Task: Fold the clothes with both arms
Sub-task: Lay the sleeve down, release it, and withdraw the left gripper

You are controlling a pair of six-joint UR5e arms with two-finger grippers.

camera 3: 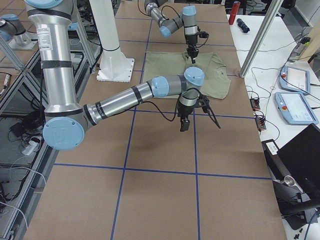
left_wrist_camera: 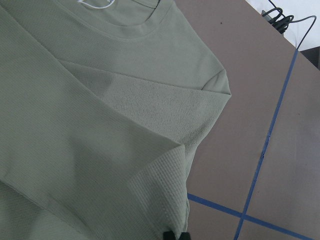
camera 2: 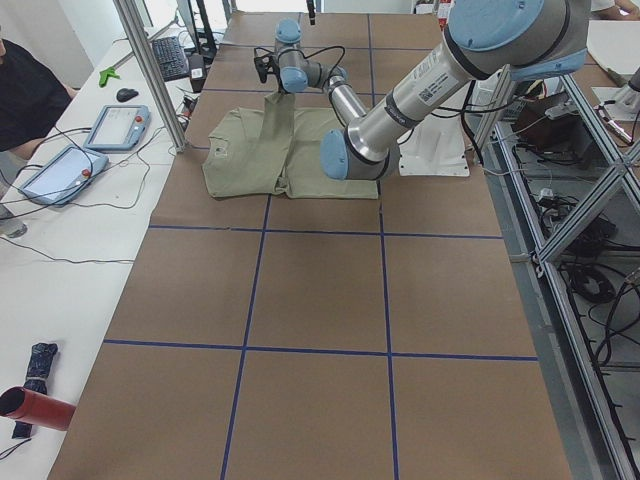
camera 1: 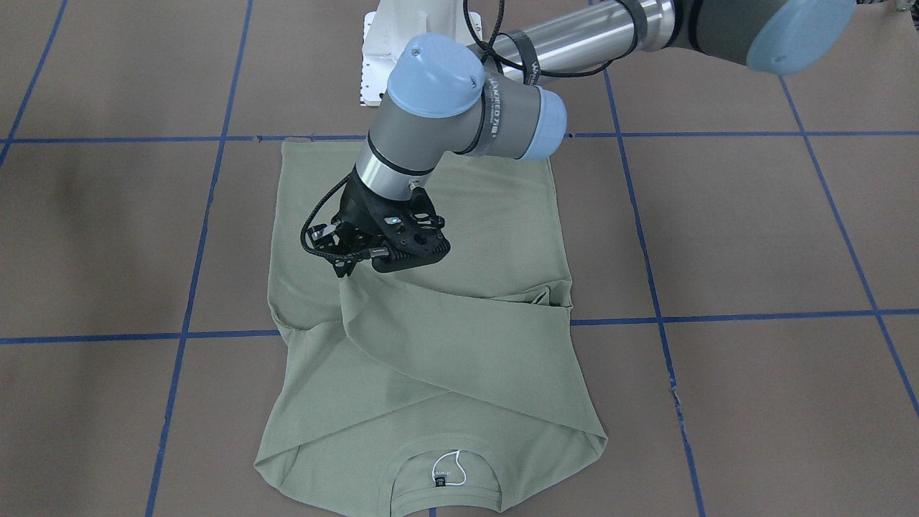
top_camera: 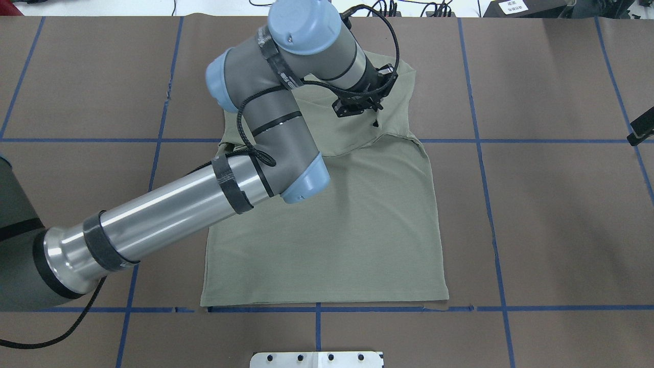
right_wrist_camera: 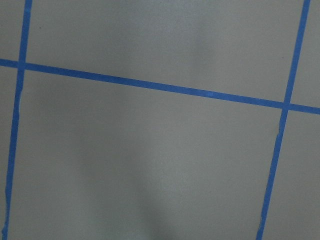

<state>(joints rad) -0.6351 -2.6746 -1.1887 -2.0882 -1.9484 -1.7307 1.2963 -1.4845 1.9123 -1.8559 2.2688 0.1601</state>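
Left wrist-mounted view shows the left gripper (left_wrist_camera: 176, 235) pinched tight on a lifted fold of the shirt (left_wrist_camera: 90, 140), best drawn flat across the body under light tension.

Reaches across the shirt (top_camera: 357, 230) with the left arm (top_camera: 168, 209), elbow bent, wrist tipped down. Pinches a raised fold of the shirt in the left gripper (camera 1: 347, 271), fingers closed on the cloth. Stretches the right arm (camera 3: 120, 101) out beside the shirt, right gripper (camera 3: 184, 126) pointing down, well apart from the shirt, opening unclear.
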